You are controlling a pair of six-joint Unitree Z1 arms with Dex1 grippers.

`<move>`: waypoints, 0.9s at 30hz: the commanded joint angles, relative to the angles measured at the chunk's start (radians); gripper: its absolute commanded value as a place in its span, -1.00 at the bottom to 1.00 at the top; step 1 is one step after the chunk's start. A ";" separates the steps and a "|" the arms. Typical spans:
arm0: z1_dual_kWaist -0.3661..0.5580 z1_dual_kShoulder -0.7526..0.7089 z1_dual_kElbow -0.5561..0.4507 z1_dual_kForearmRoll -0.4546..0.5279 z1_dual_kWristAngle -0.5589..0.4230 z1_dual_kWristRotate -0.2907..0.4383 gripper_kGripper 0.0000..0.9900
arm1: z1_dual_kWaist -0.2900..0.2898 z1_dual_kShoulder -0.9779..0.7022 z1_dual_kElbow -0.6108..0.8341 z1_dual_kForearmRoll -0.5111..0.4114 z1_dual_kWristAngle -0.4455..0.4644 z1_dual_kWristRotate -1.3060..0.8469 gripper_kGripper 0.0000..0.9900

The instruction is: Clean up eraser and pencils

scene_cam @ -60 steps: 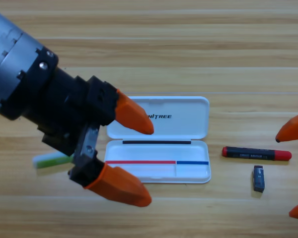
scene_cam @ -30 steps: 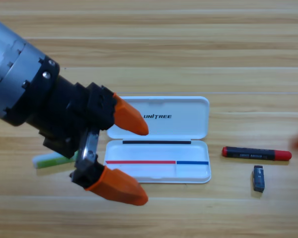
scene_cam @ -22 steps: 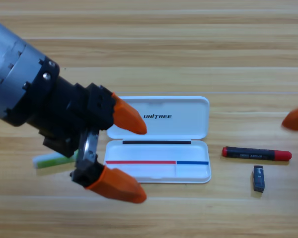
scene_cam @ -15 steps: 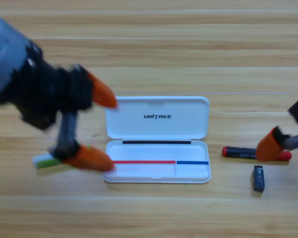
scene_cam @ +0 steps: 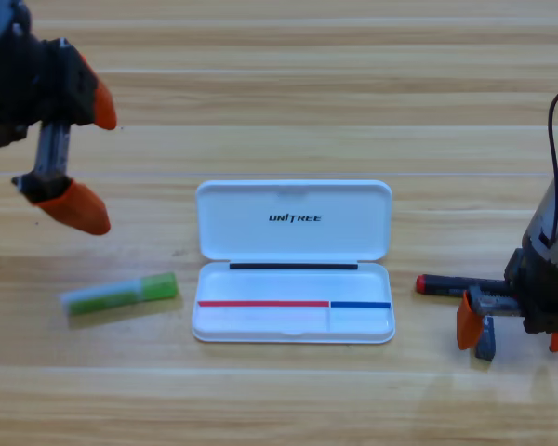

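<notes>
The light green pencil (scene_cam: pixel 121 295) lies on the wood, left of the open white case (scene_cam: pixel 339 237). My left gripper (scene_cam: pixel 88 153) hangs open and empty at the upper left, well above and apart from that pencil. The black pencil with red ends (scene_cam: pixel 442 282) lies right of the case, its right half hidden under my right arm. My right gripper (scene_cam: pixel 516 330) points down at the right edge, open, with its jaws wide apart. The dark eraser (scene_cam: pixel 486 345) peeks out just beside the left jaw, partly covered by it.
The case lies open in the middle, lid toward the back and tray toward the front. A black cable runs down the right arm at the picture's right edge. Bare wooden table surrounds everything.
The left gripper has drawn back from over the case's left end to the upper left, uncovering the green pencil. The right gripper has come in from the right edge and dropped over the eraser.
</notes>
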 commanded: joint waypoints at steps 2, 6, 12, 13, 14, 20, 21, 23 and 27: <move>0.114 0.138 0.031 0.009 0.032 0.014 1.00 | -0.037 0.076 0.008 -0.052 0.008 0.033 0.86; 0.119 0.165 0.051 -0.003 0.025 0.011 1.00 | -0.037 0.093 0.008 -0.071 0.005 0.054 0.86; 0.143 0.199 0.094 -0.077 0.025 0.008 1.00 | -0.037 0.119 0.007 -0.080 0.005 0.076 0.64; 0.148 0.208 0.102 -0.087 0.025 0.009 1.00 | -0.037 0.122 0.007 -0.080 0.005 0.080 0.63; 0.151 0.216 0.111 -0.098 0.025 0.011 1.00 | -0.037 0.125 0.008 -0.080 0.006 0.085 0.63; 0.168 0.270 0.197 -0.184 0.025 0.034 0.99 | -0.034 0.132 0.018 -0.084 0.011 0.077 -0.01; 0.171 0.282 0.203 -0.192 0.023 0.037 0.99 | -0.034 0.135 0.018 -0.089 0.011 0.077 -0.23; 0.176 0.302 0.214 -0.205 0.020 0.046 0.99 | -0.034 0.145 0.024 -0.097 0.019 0.077 -0.59; 0.183 0.340 0.218 -0.215 0.011 0.066 0.99 | -0.034 0.169 0.025 -0.100 0.045 0.079 -1.00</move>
